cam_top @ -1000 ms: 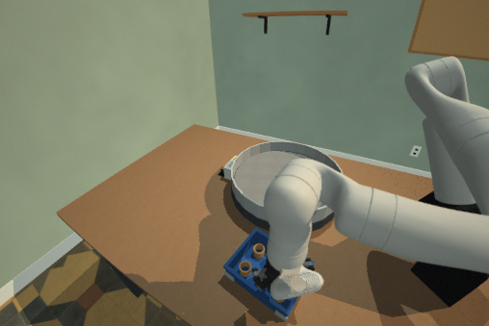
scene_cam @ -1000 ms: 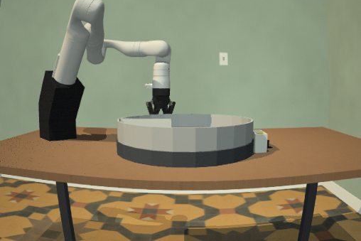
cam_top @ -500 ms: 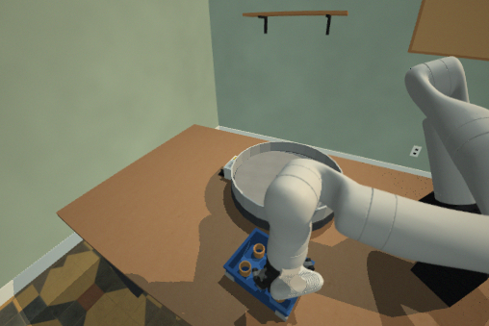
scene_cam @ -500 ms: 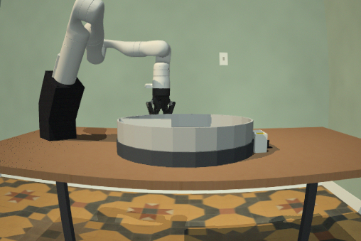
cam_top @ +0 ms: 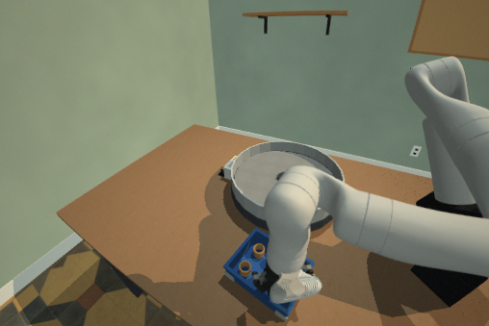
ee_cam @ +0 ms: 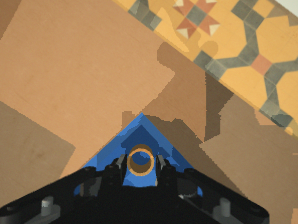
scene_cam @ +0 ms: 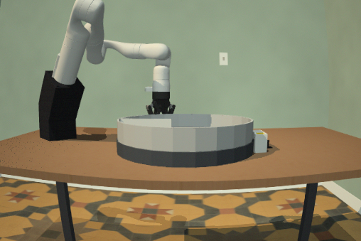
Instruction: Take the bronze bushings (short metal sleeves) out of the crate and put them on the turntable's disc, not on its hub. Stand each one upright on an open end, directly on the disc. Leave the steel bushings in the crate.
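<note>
The blue crate (cam_top: 255, 290) (ee_cam: 109, 146) is on the table, partly hidden by the arm in the top view. One bronze bushing (cam_top: 259, 250) and another bronze bushing (cam_top: 244, 268) stand upright in it. A bronze bushing (ee_cam: 140, 173) stands upright near the crate's corner in the wrist view. My gripper (ee_cam: 141, 162) (scene_cam: 160, 112) is partly open, pointing down, its fingertips on either side of this bushing in that view, with narrow gaps. Their height relative to it is unclear. No steel bushing is visible. The turntable's disc (cam_top: 254, 177) shows no bushing on its visible part; the arm hides much of it.
The turntable's raised wall (scene_cam: 185, 140) (cam_top: 241, 199) surrounds the disc, behind the crate in the top view. Its dark hub (cam_top: 279, 176) is mostly hidden by the arm. A small white box (cam_top: 230, 168) (scene_cam: 260, 141) is attached at the turntable's side. The table edge passes near the crate.
</note>
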You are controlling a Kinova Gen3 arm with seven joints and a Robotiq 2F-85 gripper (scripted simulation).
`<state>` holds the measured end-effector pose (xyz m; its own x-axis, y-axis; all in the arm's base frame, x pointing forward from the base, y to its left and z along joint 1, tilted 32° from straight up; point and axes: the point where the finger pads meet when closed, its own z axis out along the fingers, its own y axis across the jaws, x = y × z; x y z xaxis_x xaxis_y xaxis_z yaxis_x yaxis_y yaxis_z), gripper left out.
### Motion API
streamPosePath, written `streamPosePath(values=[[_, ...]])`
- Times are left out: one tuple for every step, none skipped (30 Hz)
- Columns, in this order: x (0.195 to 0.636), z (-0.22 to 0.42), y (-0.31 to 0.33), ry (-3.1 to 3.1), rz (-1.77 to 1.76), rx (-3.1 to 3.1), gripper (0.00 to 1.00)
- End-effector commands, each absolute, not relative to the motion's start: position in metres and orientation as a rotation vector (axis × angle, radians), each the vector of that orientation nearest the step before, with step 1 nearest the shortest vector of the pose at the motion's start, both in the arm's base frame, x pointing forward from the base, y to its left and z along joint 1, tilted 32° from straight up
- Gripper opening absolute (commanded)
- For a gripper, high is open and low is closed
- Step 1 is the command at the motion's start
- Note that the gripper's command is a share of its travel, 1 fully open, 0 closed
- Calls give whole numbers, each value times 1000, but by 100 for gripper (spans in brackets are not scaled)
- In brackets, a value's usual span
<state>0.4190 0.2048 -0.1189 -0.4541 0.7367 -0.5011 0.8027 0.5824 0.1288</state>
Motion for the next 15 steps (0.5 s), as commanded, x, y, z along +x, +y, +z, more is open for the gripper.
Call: streamPosePath(values=[[423,-124,206,2304,-160,1215,39],[423,-125,206,2304,-161,1215,39],[424,-126,205,2304,-161,1214,39],[424,-126,205,2304,-161,1214,39],[424,-126,205,2304,-161,1214,39],[424,-127,204,2301,-165,1215,39],[425,-128,204,2303,-163,1215,39],[425,-128,204,2303,-162,1215,39],[425,-129,204,2303,-162,1215,39],[425,-129,203,2302,-163,1215,39],[425,-129,203,2301,-164,1216,39],[425,-129,203,2301,-164,1216,39],[425,-129,203,2301,-164,1216,39],[425,-129,203,2301,-164,1216,39],[425,-129,203,2301,-164,1216,39]])
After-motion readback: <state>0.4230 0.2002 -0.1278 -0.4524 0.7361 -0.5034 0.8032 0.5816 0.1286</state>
